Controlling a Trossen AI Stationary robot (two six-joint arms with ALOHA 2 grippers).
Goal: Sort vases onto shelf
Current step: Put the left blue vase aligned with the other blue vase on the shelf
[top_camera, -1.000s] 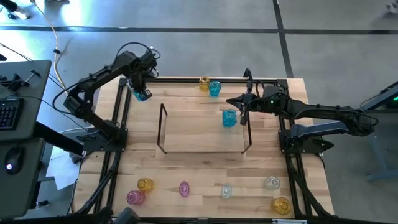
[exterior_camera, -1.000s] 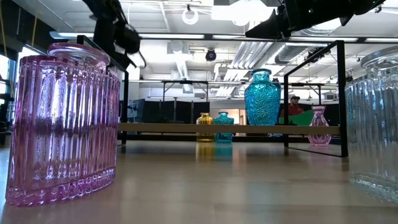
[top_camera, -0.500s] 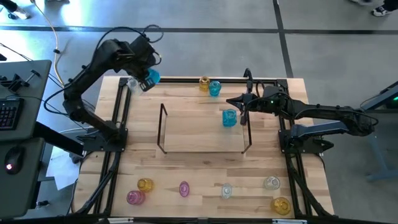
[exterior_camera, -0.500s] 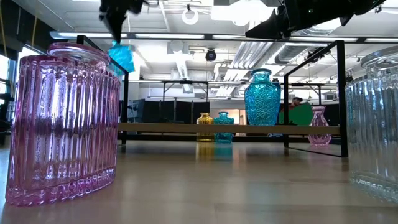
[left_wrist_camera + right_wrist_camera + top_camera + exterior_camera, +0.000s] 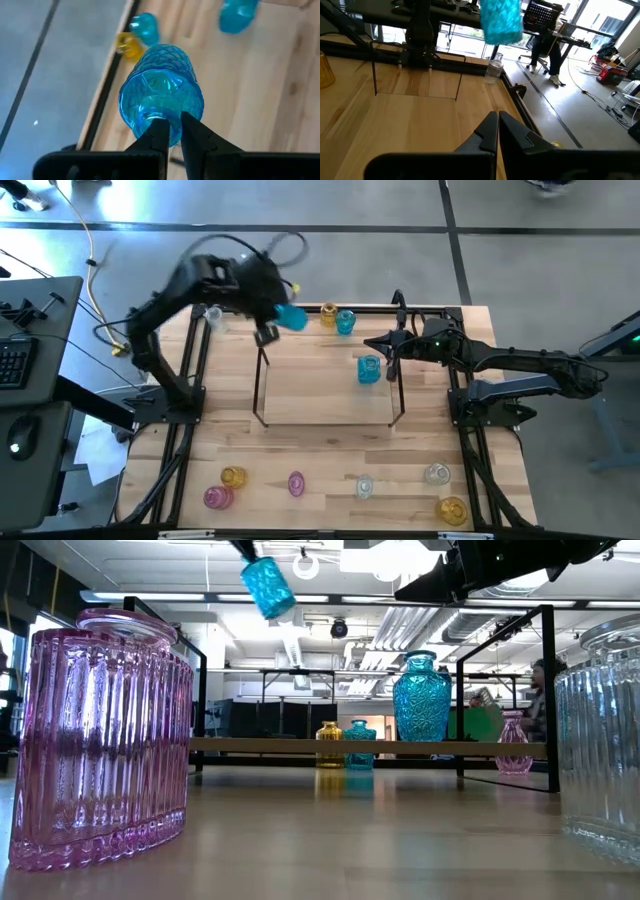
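Observation:
The shelf [image 5: 330, 395] is a light board with dark wire frames at both short ends. One cyan vase [image 5: 369, 369] stands on it near its right end. My left gripper [image 5: 174, 131] is shut on another cyan vase [image 5: 291, 317], high above the shelf's far left corner. My right gripper [image 5: 497, 122] is shut and holds nothing. It hovers at the shelf's far right corner [image 5: 368, 343]. An amber vase [image 5: 328, 313] and a small cyan vase [image 5: 346, 321] stand at the table's far edge. My left gripper pinches the cyan vase at its narrow neck end [image 5: 172, 120] between the two fingers. I cannot tell whether one finger is inside the mouth. The vase is lifted clear and hangs tilted below the gripper [image 5: 268, 585], its body pointing down and toward the table's right.
Several vases stand along the near edge: amber [image 5: 233, 477], pink [image 5: 217, 497], pink [image 5: 296, 483], clear [image 5: 364, 486], clear [image 5: 437, 473], amber [image 5: 452, 510]. A clear vase [image 5: 212, 315] stands at the far left corner. A person [image 5: 545, 40] sits in the room beyond the table.
My left gripper has lifted the cyan vase from the table's far left corner. It has swung up and toward the right along the far edge, tipping as it went. The vase now hangs tilted over the shelf's far left corner. The left gripper has stayed shut on the vase.

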